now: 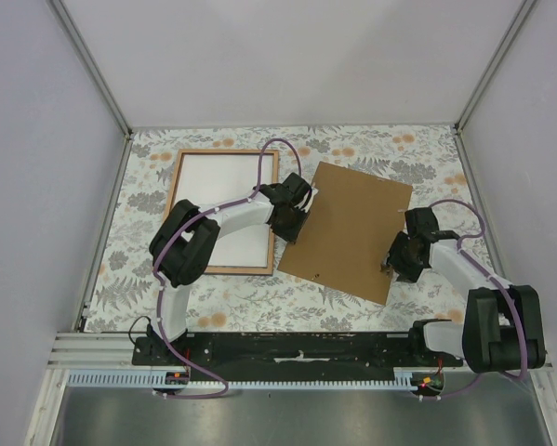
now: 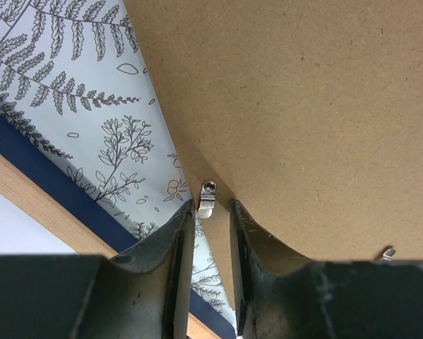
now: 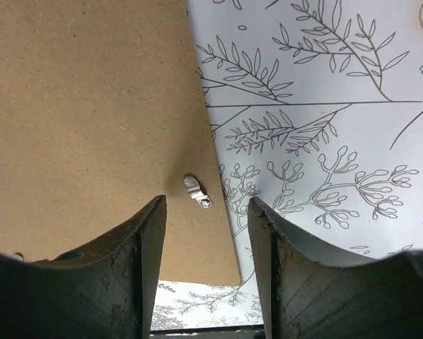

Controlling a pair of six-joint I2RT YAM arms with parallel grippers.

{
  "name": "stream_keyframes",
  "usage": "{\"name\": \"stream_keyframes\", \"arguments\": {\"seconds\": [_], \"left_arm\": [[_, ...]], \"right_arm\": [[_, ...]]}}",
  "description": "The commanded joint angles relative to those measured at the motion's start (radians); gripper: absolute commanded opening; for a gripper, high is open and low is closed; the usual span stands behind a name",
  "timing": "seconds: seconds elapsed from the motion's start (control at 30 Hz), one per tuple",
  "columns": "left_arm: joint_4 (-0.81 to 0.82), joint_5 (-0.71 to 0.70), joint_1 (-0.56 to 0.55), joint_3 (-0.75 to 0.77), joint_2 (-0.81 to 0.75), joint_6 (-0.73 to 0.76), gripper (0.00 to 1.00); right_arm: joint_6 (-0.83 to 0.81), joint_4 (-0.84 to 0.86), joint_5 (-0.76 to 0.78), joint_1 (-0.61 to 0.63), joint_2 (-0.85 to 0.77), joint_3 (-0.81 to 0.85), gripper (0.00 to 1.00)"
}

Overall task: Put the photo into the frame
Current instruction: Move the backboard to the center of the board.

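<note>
The frame point(image 1: 227, 270) is laid flat on the left half of the flowered cloth point(image 1: 259, 299), its light wood face turned up. A dark blue band is seen along its outer edge in the left wrist view. The photo point(image 1: 213, 181) is seen inside the rim, with only its plain white side shown, and its middle and lower left part are crossed by the left arm. Just to the right, parted from the frame by a wedge of cloth, a brown backing board point(image 1: 348, 228) is laid askew between the two arms. The left gripper point(image 2: 211, 212) is held at the board's left edge. Its fingers are set a narrow gap apart, with the board's edge running into that gap and a small metal clip point(image 2: 207, 198) just ahead of the tips. Whether anything is pinched cannot be told. The right gripper point(image 3: 206, 205) is placed at the board's right edge, near its lower corner. Its jaws are spread apart, one finger over the board and the other over the cloth. A second metal clip point(image 3: 197, 191) is seen in the gap, and nothing is gripped.
</note>
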Motion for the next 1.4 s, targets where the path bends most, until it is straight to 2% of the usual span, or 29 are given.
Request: {"name": "stream_keyframes", "arguments": {"seconds": [0.0, 0.1, 0.2, 0.7, 1.0, 1.37], "left_arm": [[-0.008, -0.049, 0.01, -0.035, 0.013, -0.022, 0.32], [-0.008, -0.047, 0.01, -0.035, 0.01, -0.024, 0.32], [-0.01, -0.049, 0.01, -0.038, 0.005, -0.024, 0.31], [-0.01, -0.047, 0.01, -0.038, -0.001, -0.022, 0.31], [-0.024, -0.108, 0.01, -0.041, 0.001, -0.005, 0.32], [-0.028, -0.154, 0.01, -0.04, -0.01, 0.012, 0.36]], "right_arm": [[0.004, -0.003, 0.045, -0.001, 0.014, 0.029, 0.57], [0.002, -0.004, 0.056, -0.001, 0.039, 0.038, 0.56], [0.001, -0.003, 0.072, -0.001, 0.056, 0.044, 0.51], [-0.015, 0.002, 0.076, 0.0, 0.075, 0.056, 0.16], [-0.022, -0.006, 0.102, -0.001, 0.097, 0.076, 0.0], [-0.031, -0.016, 0.122, -0.021, 0.103, 0.098, 0.0]]}}
